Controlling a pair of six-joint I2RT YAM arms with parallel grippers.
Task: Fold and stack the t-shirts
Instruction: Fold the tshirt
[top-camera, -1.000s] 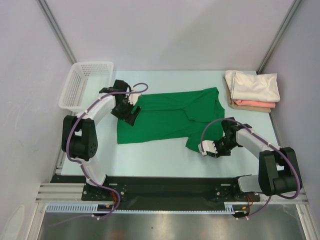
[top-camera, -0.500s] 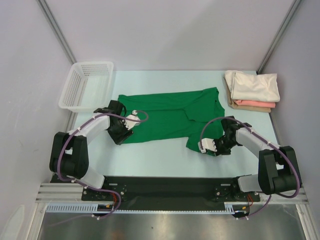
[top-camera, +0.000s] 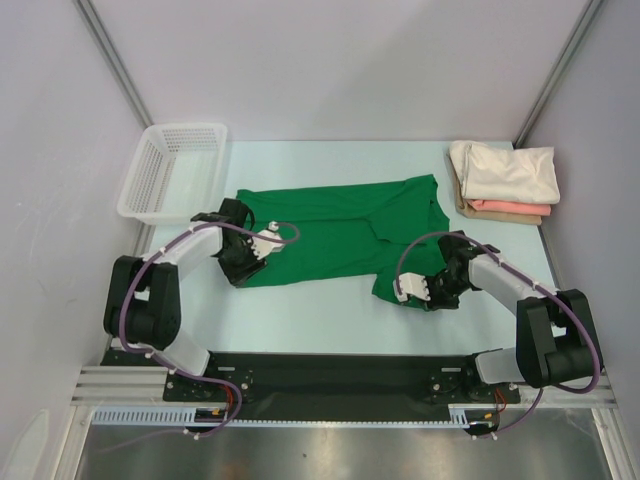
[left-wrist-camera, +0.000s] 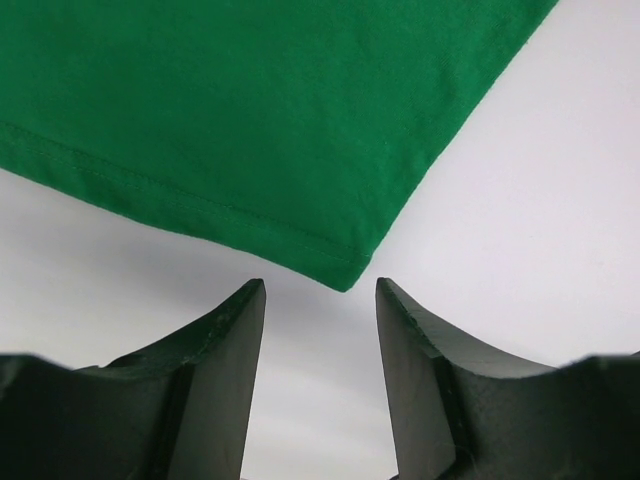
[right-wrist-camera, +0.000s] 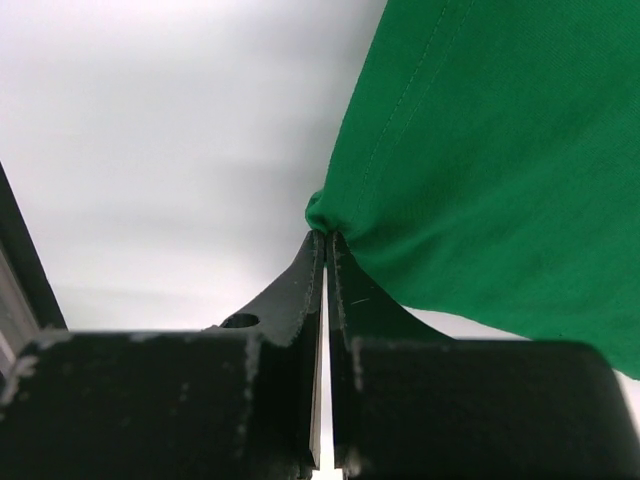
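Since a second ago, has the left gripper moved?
Yes. The left gripper moved away from the white mesh basket, from the left side of the green t-shirt to its near-left corner.

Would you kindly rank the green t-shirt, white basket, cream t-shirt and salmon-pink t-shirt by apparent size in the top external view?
1. green t-shirt
2. white basket
3. cream t-shirt, folded
4. salmon-pink t-shirt: only its edge shows under the cream one, so its full size is unsure.

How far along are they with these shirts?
Three look done: the cream t-shirt sits folded on the salmon-pink t-shirt and a tan one. The green t-shirt lies spread out; the right gripper pinches one corner, the left gripper is open at another. Folding and stacking it remain.
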